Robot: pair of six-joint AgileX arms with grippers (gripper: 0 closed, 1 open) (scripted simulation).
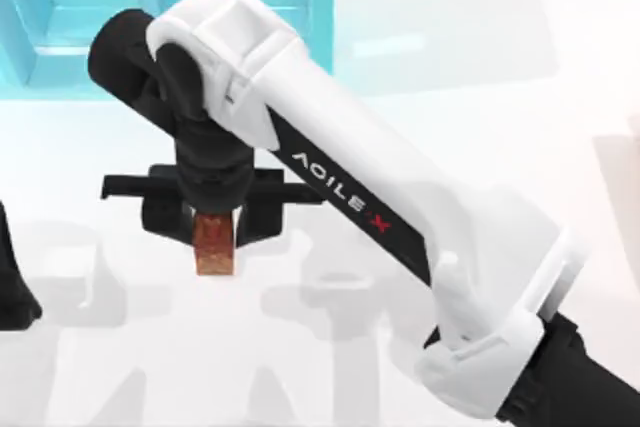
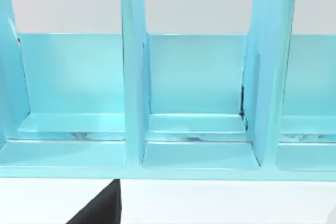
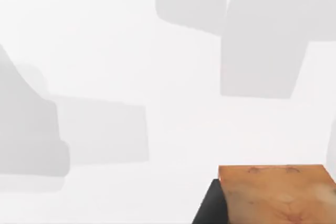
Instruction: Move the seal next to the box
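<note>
The seal [image 1: 215, 255] is a small reddish-brown block with orange speckles, held just above the white table left of centre. My right gripper [image 1: 216, 232] is shut on its upper part, with the arm reaching in from the lower right. The right wrist view has the seal [image 3: 275, 195] close up beside a black finger [image 3: 210, 211]. The box [image 1: 60, 17] is a large cyan open unit with upright dividers at the back left, behind the held seal. In the left wrist view the box [image 2: 194, 103] faces the camera with its compartments open.
My left arm [image 1: 14, 282] is parked at the table's left edge. The right arm's white links [image 1: 400, 217] span the middle of the table. White table surface [image 1: 500, 97] lies to the right of the box.
</note>
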